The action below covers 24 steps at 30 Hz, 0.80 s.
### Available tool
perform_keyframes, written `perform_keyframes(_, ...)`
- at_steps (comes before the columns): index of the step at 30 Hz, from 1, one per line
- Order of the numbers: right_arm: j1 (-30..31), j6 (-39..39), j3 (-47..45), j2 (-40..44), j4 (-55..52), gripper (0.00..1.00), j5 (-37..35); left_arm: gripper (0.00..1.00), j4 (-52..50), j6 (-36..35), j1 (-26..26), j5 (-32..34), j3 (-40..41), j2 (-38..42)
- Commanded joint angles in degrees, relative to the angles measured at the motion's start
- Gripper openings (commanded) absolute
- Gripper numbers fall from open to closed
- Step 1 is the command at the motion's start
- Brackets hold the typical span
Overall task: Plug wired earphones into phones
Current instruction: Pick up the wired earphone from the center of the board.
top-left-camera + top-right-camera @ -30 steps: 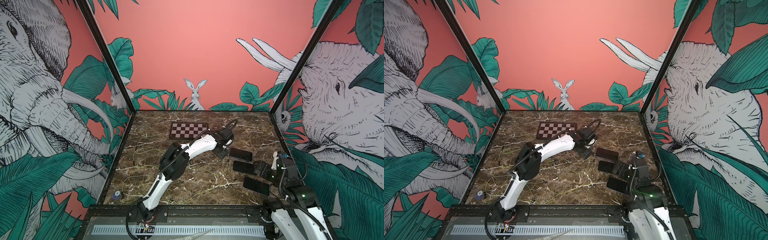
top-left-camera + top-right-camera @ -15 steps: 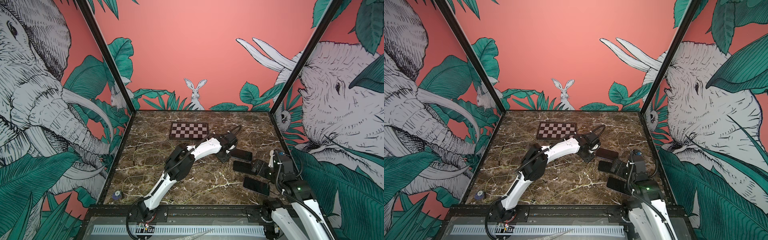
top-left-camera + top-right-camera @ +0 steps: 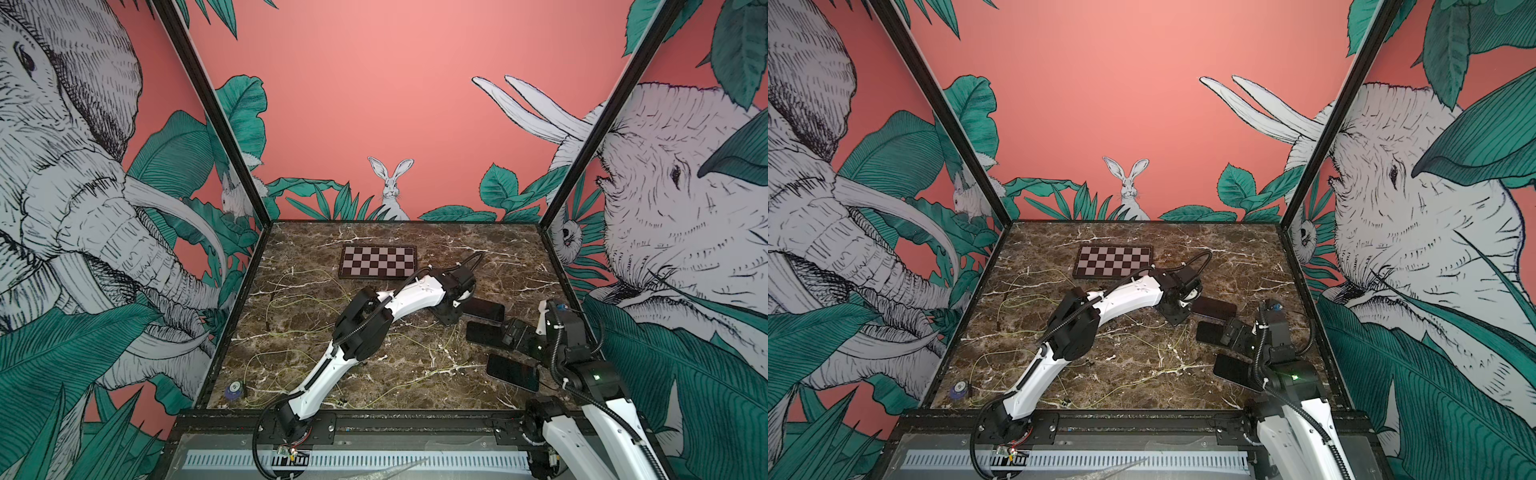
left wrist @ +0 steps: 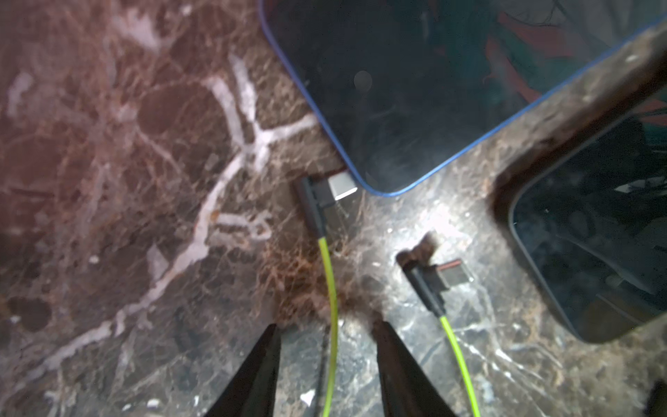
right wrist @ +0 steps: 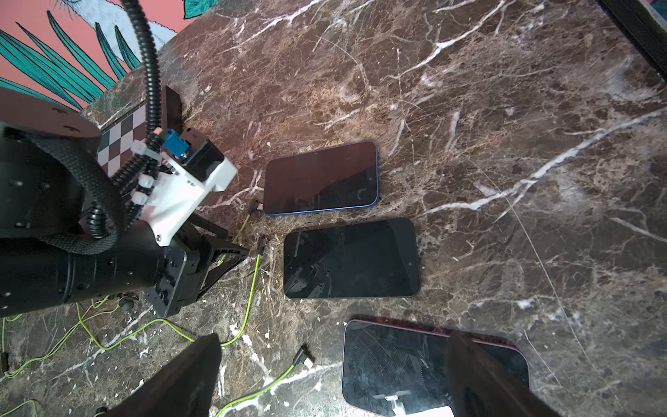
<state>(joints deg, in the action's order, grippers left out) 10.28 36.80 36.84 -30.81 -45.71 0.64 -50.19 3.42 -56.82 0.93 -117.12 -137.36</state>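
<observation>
Wired earphones [image 4: 330, 274] lie loose across the marble table [image 3: 374, 237]. One cord's angled plug [image 4: 325, 195] rests with its metal tip at the corner of the blue-edged phone [image 4: 415, 90], not inserted. That cord passes between the jaws of the left gripper [image 4: 325, 328], which are partly open and grip nothing. A second plug [image 4: 433, 278] lies near the middle phone [image 5: 352, 258]. The right gripper [image 5: 334, 339], spread wide and empty, hovers over the pink-edged phone [image 5: 415, 368].

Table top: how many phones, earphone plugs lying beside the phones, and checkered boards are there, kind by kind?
Phones: 3
Earphone plugs: 3
Checkered board: 1
Total: 7
</observation>
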Motion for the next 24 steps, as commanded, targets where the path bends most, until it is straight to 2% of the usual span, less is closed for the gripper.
perform_keyframes(1, -0.13, -0.57, 0.32, 0.03, 1.24, 0.99, -1.38, 0.41, -3.24, 0.14, -0.14, -0.41, -1.40, -1.39)
perform_keyframes(3, -0.11, -0.59, 0.30, -0.06, 1.45, 0.99, -1.49, 0.40, -3.16, 0.22, -0.14, -0.52, -1.68, -1.83)
perform_keyframes(10, -0.16, 1.11, -0.01, 0.11, 4.58, 0.99, 2.06, 0.24, -5.17, 0.26, -0.14, -1.11, -3.77, -3.79)
perform_keyframes(17, -0.13, 1.73, -0.08, 0.21, 8.36, 0.99, 5.14, 0.18, -5.75, 0.39, -1.31, 1.30, -3.44, -4.00)
perform_keyframes(24, -0.17, 1.68, 2.45, 0.55, 6.31, 0.99, 3.13, 0.16, -6.67, -0.43, -2.24, 4.17, -4.17, -4.67)
